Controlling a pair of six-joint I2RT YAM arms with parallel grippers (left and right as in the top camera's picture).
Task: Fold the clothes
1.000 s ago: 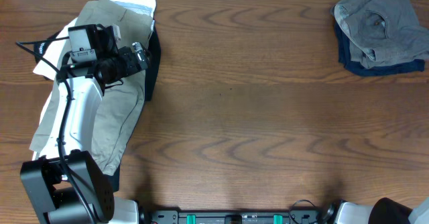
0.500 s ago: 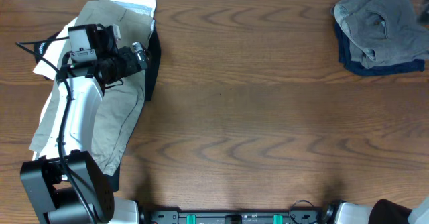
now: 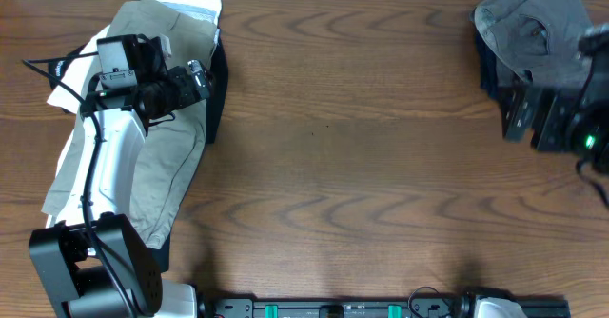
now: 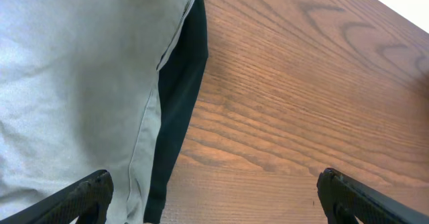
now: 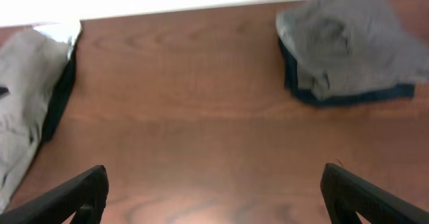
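So, both arms are empty, with the grey shorts (image 3: 533,28) bunched at upper right.
My left fingers (image 4: 80,198) hang wide open over the khaki shorts (image 3: 176,118) at upper left; my right fingers (image 5: 74,196) gape, holding nothing. I'd pinch one edge of the grey shorts low against the bench (image 3: 362,166).

Under the left gripper (image 4: 214,198), whose jaws stand wide, bare table (image 4: 301,83) lies ahead and to its right. Khaki shorts (image 4: 67,83) over a black garment (image 4: 179,96) block its left. Ahead of the right gripper (image 5: 214,187), jaws also wide, the wood is free. Grey shorts (image 5: 348,43) on a navy garment (image 5: 348,98) lie ahead-right, and the khaki shorts lie far left.
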